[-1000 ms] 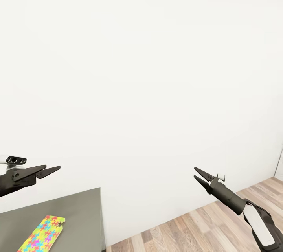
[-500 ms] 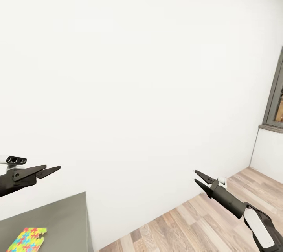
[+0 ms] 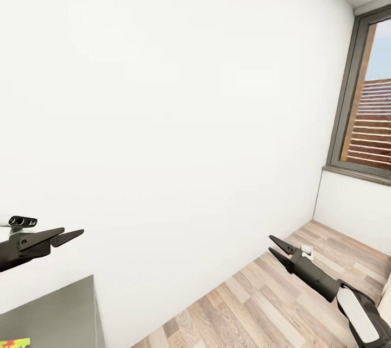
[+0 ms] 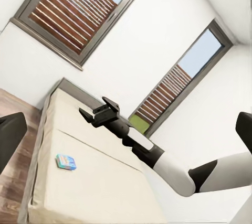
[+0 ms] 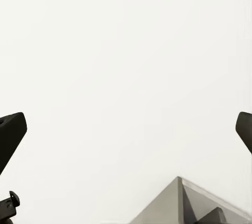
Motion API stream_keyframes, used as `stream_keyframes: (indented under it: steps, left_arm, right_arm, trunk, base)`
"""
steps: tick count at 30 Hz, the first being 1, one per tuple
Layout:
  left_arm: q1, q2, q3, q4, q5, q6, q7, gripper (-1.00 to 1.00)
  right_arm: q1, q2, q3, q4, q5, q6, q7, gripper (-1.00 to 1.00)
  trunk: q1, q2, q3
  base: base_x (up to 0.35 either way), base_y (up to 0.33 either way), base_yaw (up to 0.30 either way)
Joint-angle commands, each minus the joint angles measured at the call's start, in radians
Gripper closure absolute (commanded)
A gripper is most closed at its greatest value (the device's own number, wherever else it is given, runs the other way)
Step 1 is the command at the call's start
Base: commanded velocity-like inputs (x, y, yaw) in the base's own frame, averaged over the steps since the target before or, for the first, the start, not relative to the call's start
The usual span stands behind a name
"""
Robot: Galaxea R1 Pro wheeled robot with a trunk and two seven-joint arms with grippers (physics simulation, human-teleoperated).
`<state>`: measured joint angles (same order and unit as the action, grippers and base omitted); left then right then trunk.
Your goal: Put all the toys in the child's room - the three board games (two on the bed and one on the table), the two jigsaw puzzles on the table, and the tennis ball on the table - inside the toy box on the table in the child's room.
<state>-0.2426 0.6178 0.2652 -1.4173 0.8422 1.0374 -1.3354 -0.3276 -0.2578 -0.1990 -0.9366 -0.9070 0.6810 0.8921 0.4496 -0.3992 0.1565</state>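
Facing a plain white wall with both dark two-fingered hands, left (image 3: 68, 237) and right (image 3: 276, 246), released and empty, likely in transit toward the small blue printed game box (image 4: 66, 161) lying on the beige-mattressed bed (image 4: 105, 182).

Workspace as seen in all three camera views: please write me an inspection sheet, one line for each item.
Surface: grey table corner at the lower left of the head view; wood-plank floor beside it.
Job's things: an edge of a jigsaw puzzle on the table at the picture's edge; a small blue board game lying flat on the bed.
Clutter: nothing seen.
Grippers: left gripper open and empty, above the table; right gripper open and empty, above the floor.
Cables: nothing seen.
Surroundings: plain white wall ahead; grey-framed window at the right; one more window behind the bed.
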Motion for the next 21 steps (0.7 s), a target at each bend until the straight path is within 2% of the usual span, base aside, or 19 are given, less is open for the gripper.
stream_keyframes:
  steps: [1, 21]
  left_arm:
    - [0.0, 0.0, 0.0, 0.0, 0.003, 0.009, -0.001, -1.0]
    - [0.0, -0.007, -0.001, 0.0, 0.003, 0.009, 0.0, -1.0]
  right_arm:
    - [-0.001, 0.0, 0.0, 0.001, -0.004, 0.006, 0.001, -1.0]
    - [-0.001, 0.0, -0.001, 0.001, -0.004, 0.006, -0.001, -1.0]
  trunk:
    - [0.0, -0.001, 0.0]
    - [0.0, -0.001, 0.0]
  base:
    - [0.0, 0.0, -0.277]
    - [0.0, 0.0, -0.277]
